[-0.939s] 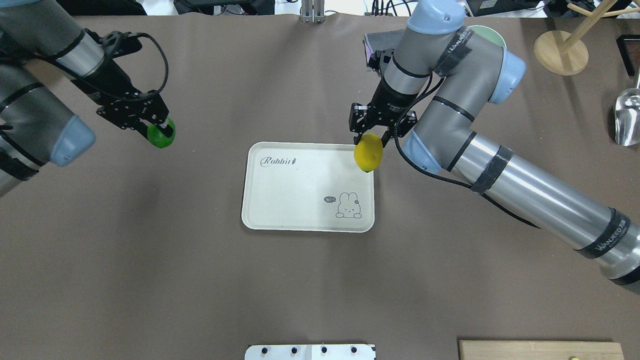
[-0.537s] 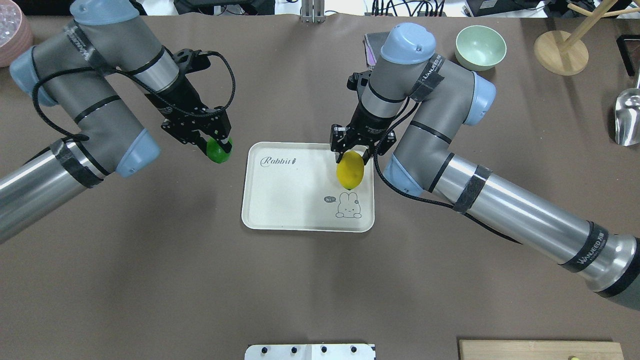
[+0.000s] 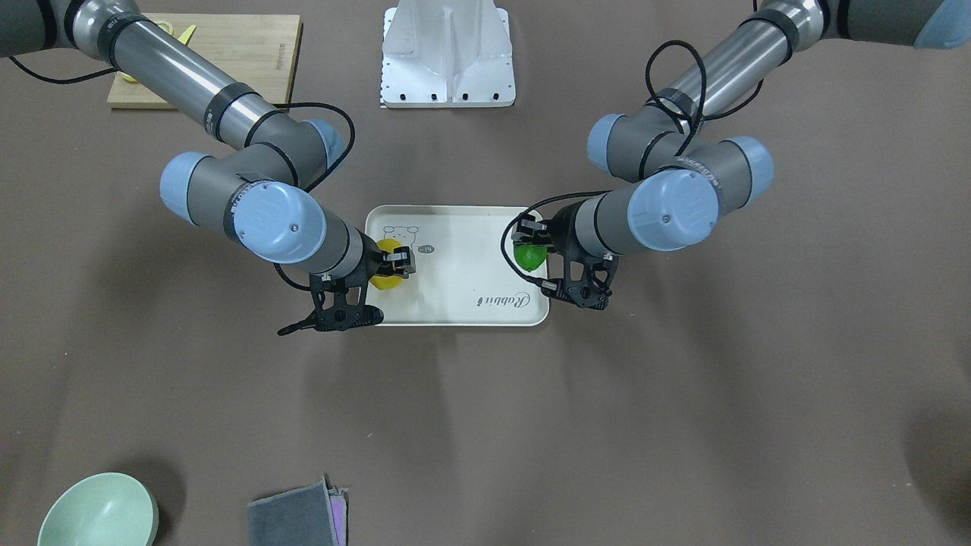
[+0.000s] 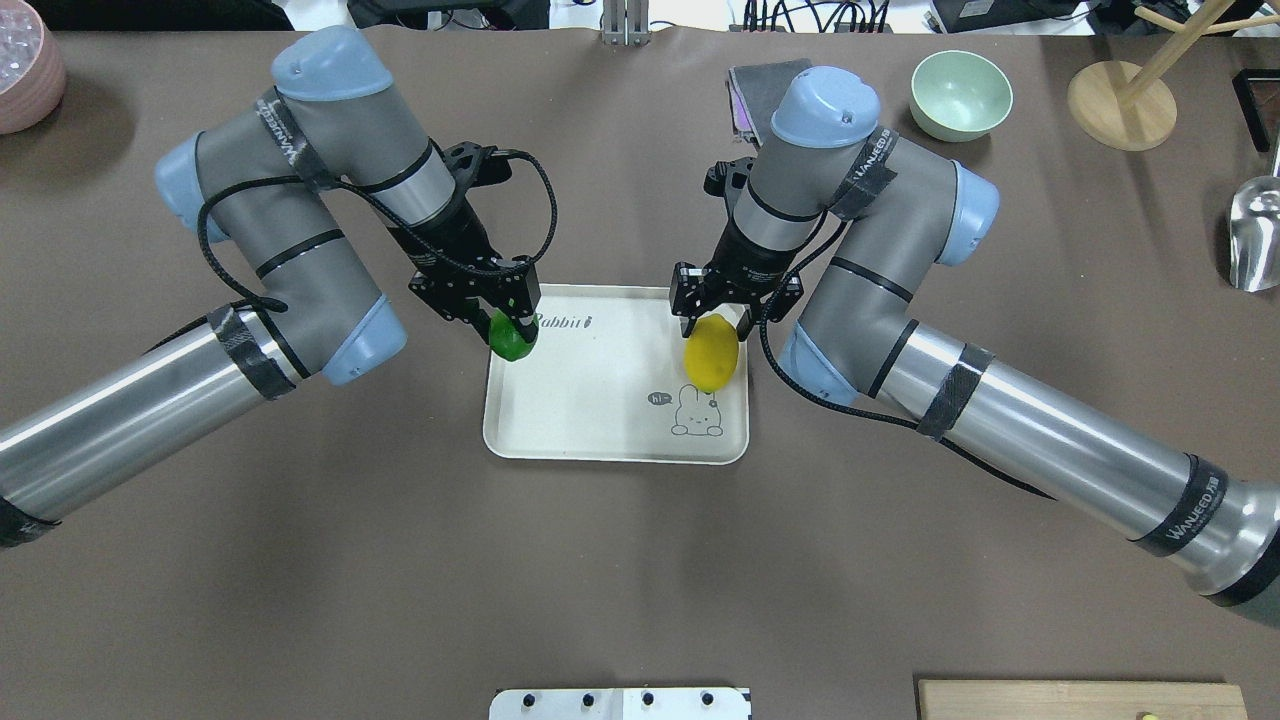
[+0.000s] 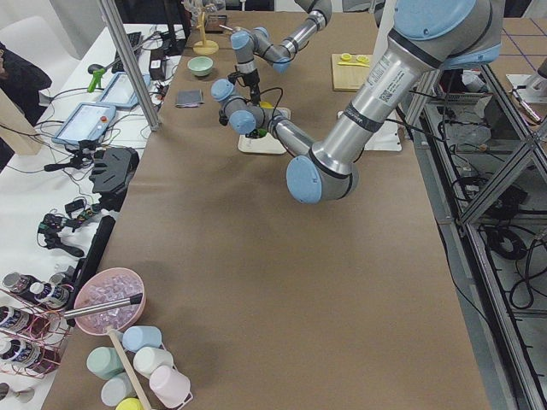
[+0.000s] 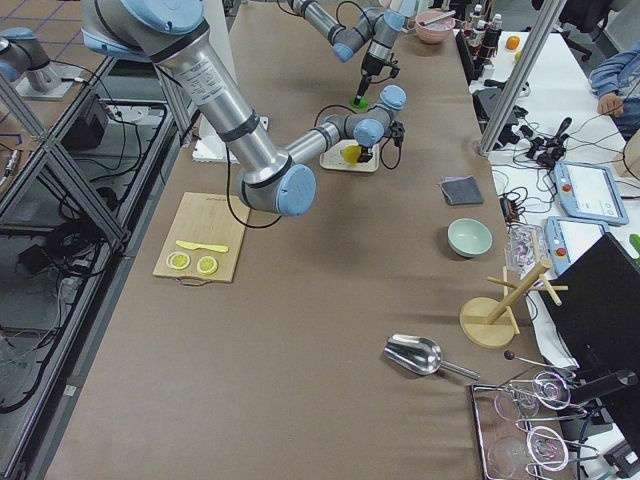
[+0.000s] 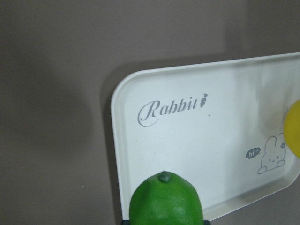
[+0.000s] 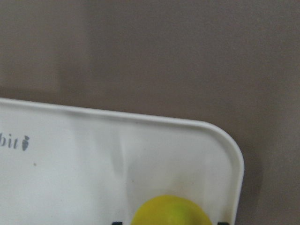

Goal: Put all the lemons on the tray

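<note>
The off-white tray (image 4: 600, 400) with grey "Rabbit" script lies mid-table; it also shows in the front view (image 3: 463, 262). My left gripper (image 4: 505, 325) is shut on the green lemon (image 4: 511, 341) and holds it over the tray's far left corner; the lemon fills the bottom of the left wrist view (image 7: 166, 200). My right gripper (image 4: 712, 322) is opening to let go of the yellow lemon (image 4: 710, 352) over the tray's right side, above the bear drawing. The yellow lemon shows in the right wrist view (image 8: 171, 212) and front view (image 3: 384, 274). The green lemon shows in the front view (image 3: 529, 256).
A green bowl (image 4: 961, 94) and a grey cloth (image 4: 758, 90) sit at the far right. A wooden stand (image 4: 1122, 104) and a metal scoop (image 4: 1256, 235) are further right. A pink bowl (image 4: 25, 65) is far left. A wooden cutting board (image 4: 1085, 698) lies at the near right edge.
Both arms moved inward. The left gripper carried the green lemon rightwards to over the tray's left corner. The right gripper carried the yellow lemon from the tray's right edge to over its right side.
</note>
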You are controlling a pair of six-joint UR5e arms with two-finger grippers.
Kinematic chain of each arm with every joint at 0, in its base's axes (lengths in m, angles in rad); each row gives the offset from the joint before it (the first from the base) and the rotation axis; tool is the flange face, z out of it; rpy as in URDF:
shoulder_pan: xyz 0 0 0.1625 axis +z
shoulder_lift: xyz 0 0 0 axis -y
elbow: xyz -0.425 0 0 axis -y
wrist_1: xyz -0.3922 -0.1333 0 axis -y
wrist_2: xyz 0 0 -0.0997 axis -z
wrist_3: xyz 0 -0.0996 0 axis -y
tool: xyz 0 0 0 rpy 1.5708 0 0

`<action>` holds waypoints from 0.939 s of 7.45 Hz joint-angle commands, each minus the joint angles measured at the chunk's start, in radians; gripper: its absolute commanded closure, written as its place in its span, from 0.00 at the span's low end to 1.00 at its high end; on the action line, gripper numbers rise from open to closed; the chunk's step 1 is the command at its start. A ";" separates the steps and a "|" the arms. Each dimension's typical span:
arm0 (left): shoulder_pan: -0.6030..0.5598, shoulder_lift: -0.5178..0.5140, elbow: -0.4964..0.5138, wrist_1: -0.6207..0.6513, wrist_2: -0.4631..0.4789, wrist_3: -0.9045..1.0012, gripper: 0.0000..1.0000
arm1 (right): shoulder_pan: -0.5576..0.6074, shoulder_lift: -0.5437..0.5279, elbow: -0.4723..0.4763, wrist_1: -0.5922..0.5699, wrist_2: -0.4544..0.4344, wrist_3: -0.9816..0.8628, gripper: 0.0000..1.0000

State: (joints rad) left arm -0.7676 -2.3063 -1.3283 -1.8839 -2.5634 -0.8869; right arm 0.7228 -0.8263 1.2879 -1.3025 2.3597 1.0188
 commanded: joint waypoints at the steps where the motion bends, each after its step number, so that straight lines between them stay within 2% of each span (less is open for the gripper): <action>1: 0.042 -0.021 0.050 -0.061 0.032 -0.001 1.00 | 0.007 0.007 0.001 0.000 -0.002 -0.002 0.01; 3: 0.042 -0.024 0.060 -0.075 0.060 -0.001 1.00 | 0.074 -0.002 -0.001 0.000 0.007 -0.014 0.01; 4: 0.048 -0.021 0.064 -0.080 0.061 -0.001 0.70 | 0.111 -0.004 0.004 0.000 0.010 -0.017 0.01; 5: 0.048 -0.019 0.061 -0.080 0.072 -0.001 0.02 | 0.147 -0.004 0.007 0.005 0.026 -0.040 0.01; 6: 0.048 -0.021 0.061 -0.081 0.089 -0.003 0.02 | 0.186 -0.040 0.025 0.003 0.052 -0.095 0.01; 7: 0.047 -0.019 0.061 -0.081 0.089 -0.018 0.02 | 0.211 -0.121 0.089 -0.013 0.076 -0.101 0.01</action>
State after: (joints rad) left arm -0.7202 -2.3265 -1.2670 -1.9642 -2.4815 -0.8927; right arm 0.8951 -0.8728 1.3210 -1.3030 2.4062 0.9437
